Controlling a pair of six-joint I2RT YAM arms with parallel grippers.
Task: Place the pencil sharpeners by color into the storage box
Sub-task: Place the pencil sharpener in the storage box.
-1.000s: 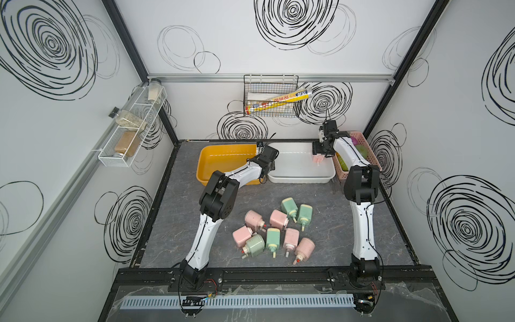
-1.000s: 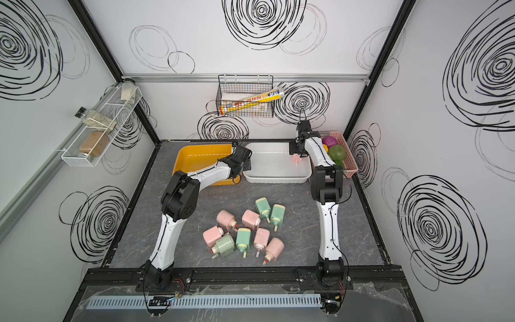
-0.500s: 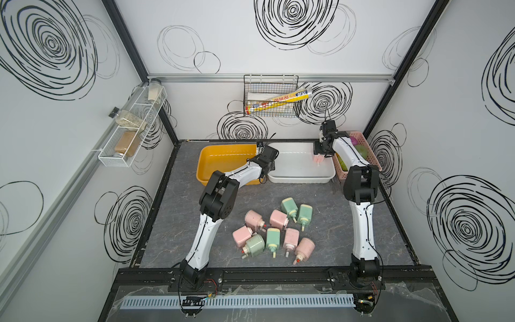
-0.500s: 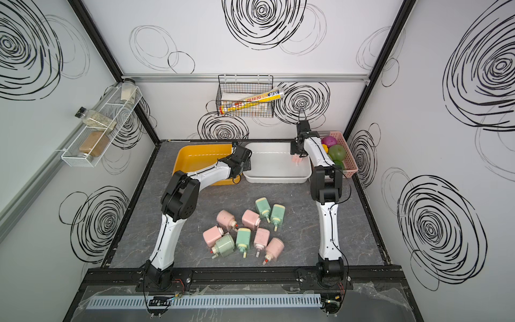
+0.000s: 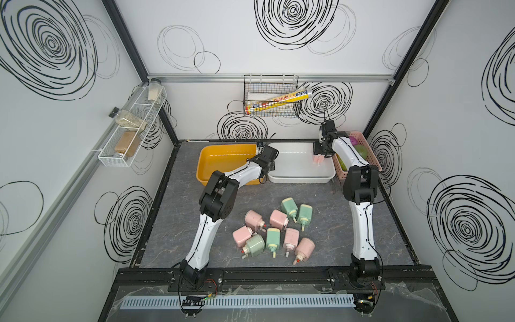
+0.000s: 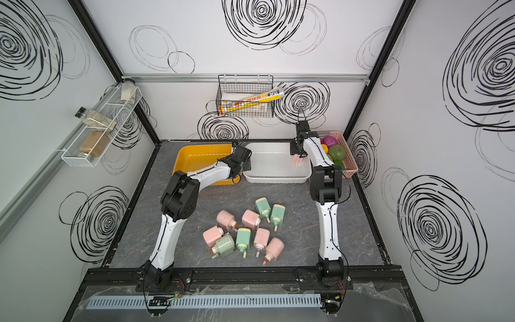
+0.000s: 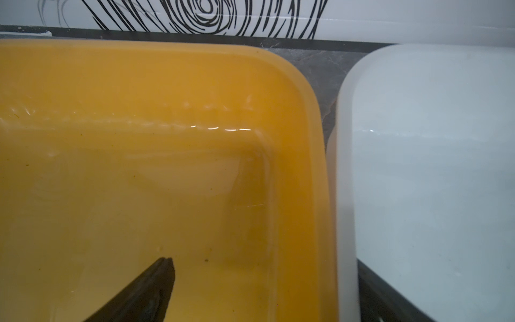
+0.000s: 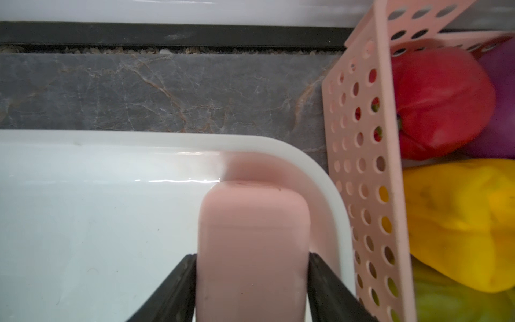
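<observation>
so far only one pink sharpener (image 8: 253, 217), clamped in the right end effector (image 8: 252, 256), is inside the white bin's (image 5: 301, 178) back right corner; left end effector (image 5: 265, 168) spread empty, nine sharpeners (image 5: 273, 238) lie unsorted at the surface (image 5: 328, 223) centre.

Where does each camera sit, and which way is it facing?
Top views: high at the front, looking down toward the back wall; both arms whole, left gripper and right gripper reaching back.
Left wrist: on the left arm, looking into the yellow bin, white bin alongside; two black fingers show.
Right wrist: on the right arm, looking into the white bin's corner beside the pink basket; both fingers clamp a pink sharpener.
Shared: both wrist views show the white bin.
</observation>
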